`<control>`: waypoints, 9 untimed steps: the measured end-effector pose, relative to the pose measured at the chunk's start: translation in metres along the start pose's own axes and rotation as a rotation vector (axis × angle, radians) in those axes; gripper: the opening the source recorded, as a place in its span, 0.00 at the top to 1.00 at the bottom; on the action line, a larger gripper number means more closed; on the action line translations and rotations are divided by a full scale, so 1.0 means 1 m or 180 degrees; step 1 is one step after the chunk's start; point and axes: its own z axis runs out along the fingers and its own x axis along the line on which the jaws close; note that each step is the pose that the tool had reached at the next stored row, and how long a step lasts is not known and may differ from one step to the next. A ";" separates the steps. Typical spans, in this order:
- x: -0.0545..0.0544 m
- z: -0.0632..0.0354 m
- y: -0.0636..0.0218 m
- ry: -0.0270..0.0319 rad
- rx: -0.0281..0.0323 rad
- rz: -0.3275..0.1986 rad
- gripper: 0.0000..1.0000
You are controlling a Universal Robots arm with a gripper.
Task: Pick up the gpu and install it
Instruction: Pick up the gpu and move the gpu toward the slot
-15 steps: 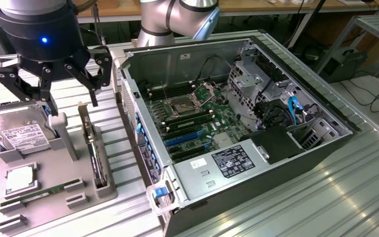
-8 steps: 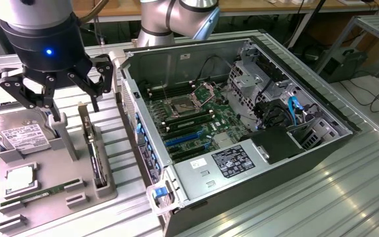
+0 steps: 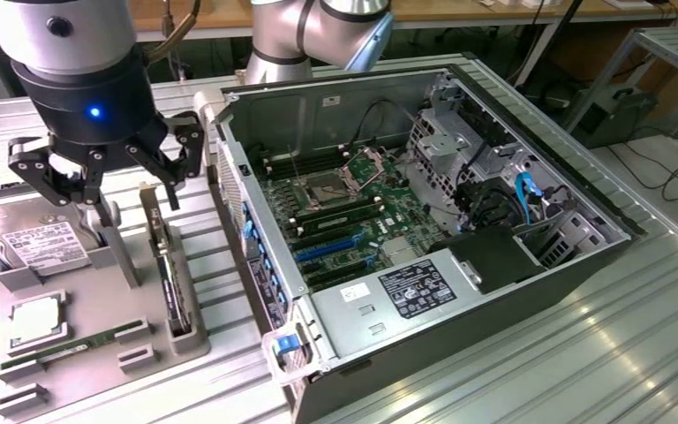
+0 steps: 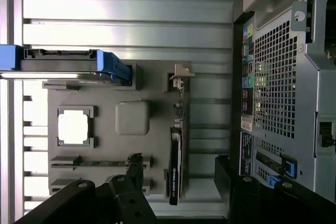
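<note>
gripper (image 3: 109,196) is wide open and empty above the gpu (image 3: 172,284) — card's on edge in the gray tray (image 3: 127,305), to the exterior view's left of the pc case (image 3: 315,110)

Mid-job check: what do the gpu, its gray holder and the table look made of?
The gpu: thin rigid board seen edge-on, dark; its bracket looks like bare silvery metal. The holder: matte gray, no glare, probably plastic, maybe printed. The table: ribbed bright metal with strong reflections, likely aluminium.
</note>
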 end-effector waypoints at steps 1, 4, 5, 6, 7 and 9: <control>0.000 0.0019 -0.0001 0.0000 0.0000 0.0000 0.34; 0.000 0.0075 -0.0003 0.0001 0.0000 0.0000 0.34; 0.000 0.0093 -0.0004 0.0001 0.0000 0.0000 0.34; 0.000 0.0110 -0.0005 0.0002 0.0000 0.0000 0.34; 0.000 0.0128 -0.0006 0.0003 0.0000 0.0000 0.34; 0.000 0.0164 -0.0008 0.0005 0.0000 0.0000 0.34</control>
